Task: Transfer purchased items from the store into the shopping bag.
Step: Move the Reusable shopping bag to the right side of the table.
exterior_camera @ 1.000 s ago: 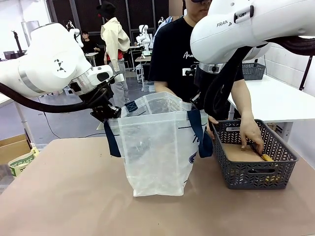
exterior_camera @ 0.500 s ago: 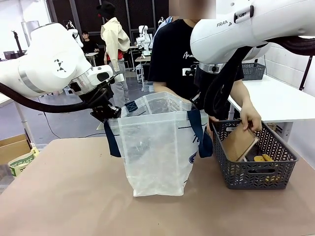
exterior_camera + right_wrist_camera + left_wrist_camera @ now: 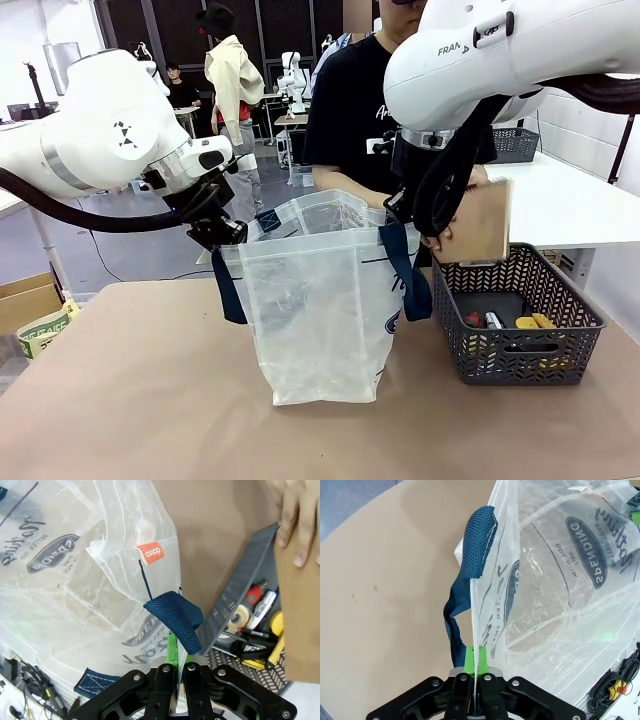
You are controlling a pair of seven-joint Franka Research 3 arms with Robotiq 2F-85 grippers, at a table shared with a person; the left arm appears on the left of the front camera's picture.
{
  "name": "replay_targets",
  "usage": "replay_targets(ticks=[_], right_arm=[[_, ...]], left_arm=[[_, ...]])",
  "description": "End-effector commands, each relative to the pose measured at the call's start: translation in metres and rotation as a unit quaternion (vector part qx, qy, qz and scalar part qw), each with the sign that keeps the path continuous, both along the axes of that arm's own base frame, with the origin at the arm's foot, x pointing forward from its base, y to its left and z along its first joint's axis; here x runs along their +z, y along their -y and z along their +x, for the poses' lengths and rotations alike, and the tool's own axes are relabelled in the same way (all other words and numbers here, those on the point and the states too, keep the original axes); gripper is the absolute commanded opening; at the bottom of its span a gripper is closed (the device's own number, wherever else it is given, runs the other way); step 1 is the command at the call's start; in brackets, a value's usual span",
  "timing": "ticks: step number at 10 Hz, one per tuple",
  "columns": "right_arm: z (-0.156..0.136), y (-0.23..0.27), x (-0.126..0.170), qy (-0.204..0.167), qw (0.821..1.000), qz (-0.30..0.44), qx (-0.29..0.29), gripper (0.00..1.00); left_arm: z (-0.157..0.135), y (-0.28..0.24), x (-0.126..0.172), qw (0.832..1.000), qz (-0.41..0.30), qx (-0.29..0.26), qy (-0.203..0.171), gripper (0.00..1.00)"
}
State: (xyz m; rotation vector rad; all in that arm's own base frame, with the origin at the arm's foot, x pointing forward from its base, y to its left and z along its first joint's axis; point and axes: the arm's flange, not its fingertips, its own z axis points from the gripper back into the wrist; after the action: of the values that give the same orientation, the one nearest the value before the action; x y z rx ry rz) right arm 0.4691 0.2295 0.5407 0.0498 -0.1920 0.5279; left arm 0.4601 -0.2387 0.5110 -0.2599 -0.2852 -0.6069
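Note:
The translucent shopping bag point(image 3: 320, 300) stands open mid-table, with navy handles point(image 3: 405, 270). My left gripper point(image 3: 222, 235) is shut on its left rim, and the wrist view shows the plastic edge pinched at the gripper point(image 3: 476, 667) below a navy handle point(image 3: 480, 540). My right gripper point(image 3: 400, 215) is shut on the right rim, seen pinched point(image 3: 176, 667) beside a handle point(image 3: 175, 617). A person's hand point(image 3: 300, 520) holds a flat brown pack point(image 3: 480, 222) above the dark basket point(image 3: 520, 358). Small yellow, red and black purchased items point(image 3: 500, 322) lie in the basket.
The grey lattice basket point(image 3: 245, 575) sits right of the bag, close to it. The person stands at the far edge behind both. A white table point(image 3: 570, 205) with another basket point(image 3: 515, 143) is at back right. A cardboard box point(image 3: 30, 310) sits on the floor at left.
The person's hand has lifted the flat brown pack out of the basket and up toward the bag, uncovering the small items beneath. Both grippers keep their hold on the rims.

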Motion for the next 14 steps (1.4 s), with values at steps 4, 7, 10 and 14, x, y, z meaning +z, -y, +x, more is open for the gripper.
replay_targets(ticks=[4,7,10,14], right_arm=[[0.0010,0.0033,-0.0066,0.005,1.000,-0.019,-0.003,0.00],[0.0006,0.0002,-0.0033,-0.002,1.000,-0.004,0.001,0.00],[0.0006,0.0002,-0.0033,-0.002,1.000,-0.004,0.001,0.00],[0.0006,0.0002,-0.0033,-0.002,1.000,-0.004,0.001,0.00]], left_arm=[[0.0090,-0.0038,0.0000,0.999,-0.009,-0.035,0.002,0.00],[0.0044,0.0011,-0.0011,1.000,0.000,-0.019,0.004,0.00],[0.0044,0.0011,-0.0011,1.000,0.000,-0.019,0.004,0.00],[0.0044,0.0011,-0.0011,1.000,0.000,-0.019,0.004,0.00]])
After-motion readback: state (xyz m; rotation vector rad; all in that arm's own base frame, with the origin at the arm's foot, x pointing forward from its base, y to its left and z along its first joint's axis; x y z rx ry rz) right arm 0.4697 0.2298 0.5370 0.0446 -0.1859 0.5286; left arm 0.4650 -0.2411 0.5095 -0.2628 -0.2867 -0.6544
